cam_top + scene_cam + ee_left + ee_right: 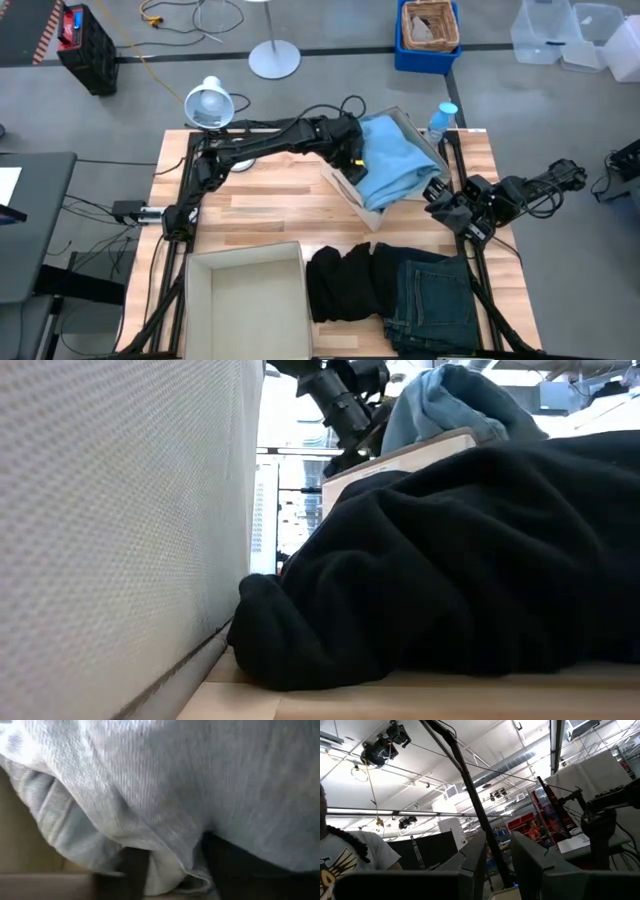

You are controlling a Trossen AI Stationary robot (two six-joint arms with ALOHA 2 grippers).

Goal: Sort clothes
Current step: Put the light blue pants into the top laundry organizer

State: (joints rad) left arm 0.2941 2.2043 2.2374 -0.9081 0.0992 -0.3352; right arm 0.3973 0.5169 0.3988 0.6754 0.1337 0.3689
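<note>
Clothes in two groups on a wooden table (270, 200). Light blue top (395, 160) heaped over the rim of a tilted cardboard box (352, 190) at the table's far middle, draping toward the right. Black garment (345, 283) bunched at the near edge, jeans (432, 300) touching it on the right, long axis running front to back. Second, larger box (245, 300) open at the near left, just beside the black garment. From the low view, only the black garment (450, 570) filling the foreground, a box wall (120, 520) on the left, the blue top (450, 405) above the tilted box (400, 465) behind. Left gripper (352, 152) reaching from the far left across to the blue top, pressed against its left edge; from its wrist view, dark fingers (134, 872) at the cloth's (175, 785) lower fold, though whether pinched on a hem or not isn't clear. Right gripper (447, 205) parked at the table's right edge, just beside the tilted box, pointing up toward the ceiling; fingers (472, 860) a little apart and holding nothing. A person's shoulder (350, 855) visible beyond in that view. Probable next move: adjusting the top in the box, with the left arm clearly nearer and the cloth lying directly to that gripper's right.
</note>
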